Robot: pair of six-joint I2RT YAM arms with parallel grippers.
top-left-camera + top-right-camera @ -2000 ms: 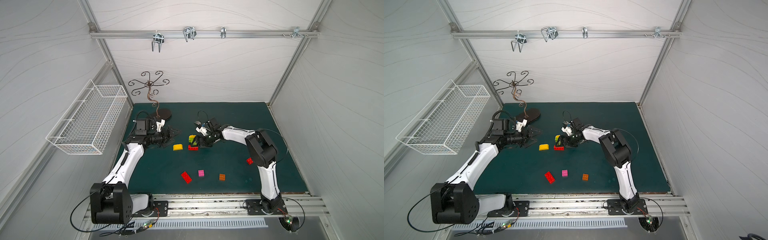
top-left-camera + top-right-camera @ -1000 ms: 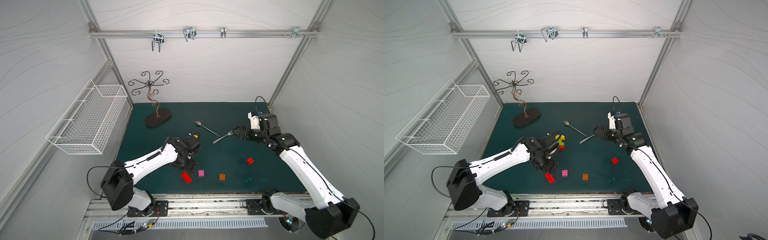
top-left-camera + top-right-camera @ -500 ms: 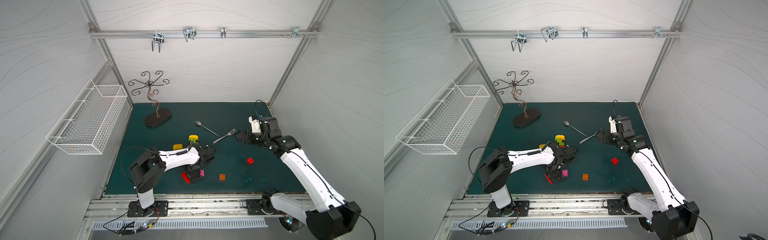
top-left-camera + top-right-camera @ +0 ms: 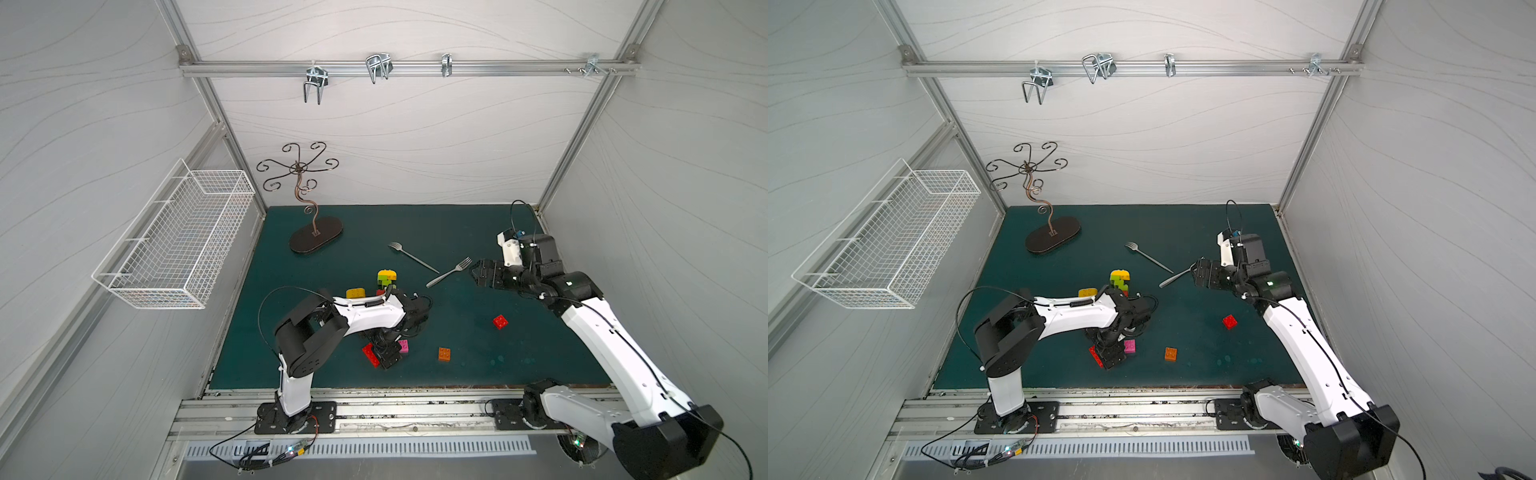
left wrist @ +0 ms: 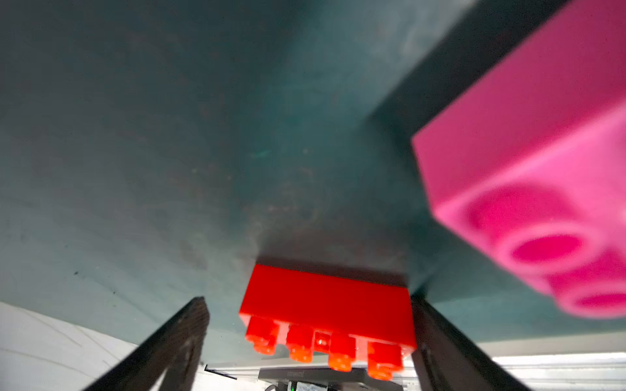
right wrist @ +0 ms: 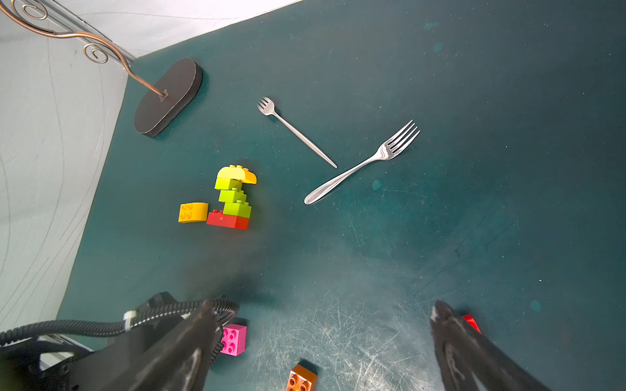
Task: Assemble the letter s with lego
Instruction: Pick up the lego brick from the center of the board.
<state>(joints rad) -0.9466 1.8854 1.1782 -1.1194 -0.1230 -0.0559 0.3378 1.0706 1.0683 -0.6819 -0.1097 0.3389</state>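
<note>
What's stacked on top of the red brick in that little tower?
On the red base brick stand three lime green bricks, stepped, capped by a yellow rounded brick. Its studs beneath them are covered.

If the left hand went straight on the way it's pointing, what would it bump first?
Most likely the long red brick. The left hand points down at it, with open fingers on either side. The pink brick sits off to one side, out of the line.

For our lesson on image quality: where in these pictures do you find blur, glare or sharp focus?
Left wrist view: the pink brick looms close and soft, while the red brick is crisper. Right wrist view: the larger fork glints, and the fingers of the right pincer blur. Both top views: even light, soft shadows, sharp throughout.
</note>
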